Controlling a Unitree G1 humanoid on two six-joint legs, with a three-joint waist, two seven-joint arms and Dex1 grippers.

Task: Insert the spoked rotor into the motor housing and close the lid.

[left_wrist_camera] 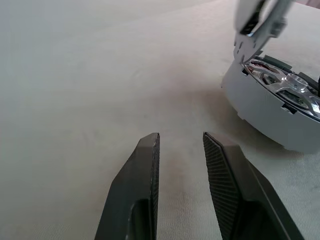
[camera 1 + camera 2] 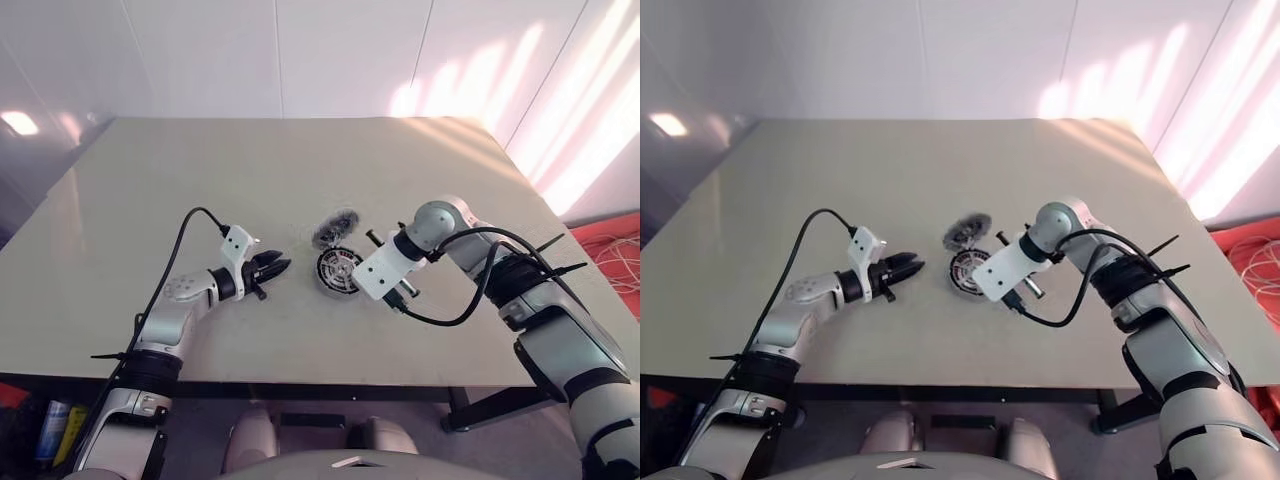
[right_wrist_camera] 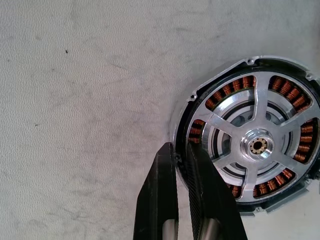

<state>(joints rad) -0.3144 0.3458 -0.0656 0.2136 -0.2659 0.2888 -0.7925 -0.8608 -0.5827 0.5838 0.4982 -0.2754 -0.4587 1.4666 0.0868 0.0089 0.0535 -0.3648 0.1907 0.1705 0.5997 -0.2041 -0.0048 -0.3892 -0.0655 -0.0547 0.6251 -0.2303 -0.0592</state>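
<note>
Leftmost, the left gripper (image 2: 280, 268) lies low over the beige table (image 2: 150, 200), its two black wedge-shaped fingers (image 1: 145, 185) ribbed on the inner faces and narrowly parted, with nothing between them. Bare, faintly scuffed tabletop runs ahead of its tips; the motor housing (image 1: 265, 107) sits a little beyond them, off to the right, apart from them, its outer wall smooth pale grey.

Next, the housing is a shallow round cup; the spoked rotor (image 3: 260, 145) lies flat inside, bright machined spokes meeting a small brassy hub, coppery windings showing between the spokes. The lid (image 2: 336, 228), a dark-marked grey disc, stands raised at the housing's far edge, not closed.

Rightmost, the right gripper (image 3: 181, 152) points steeply down at the housing's rim; its fingers are nearly together, pinching that rim's edge. Open table lies all around the housing, with the table's front edge near both arms.
</note>
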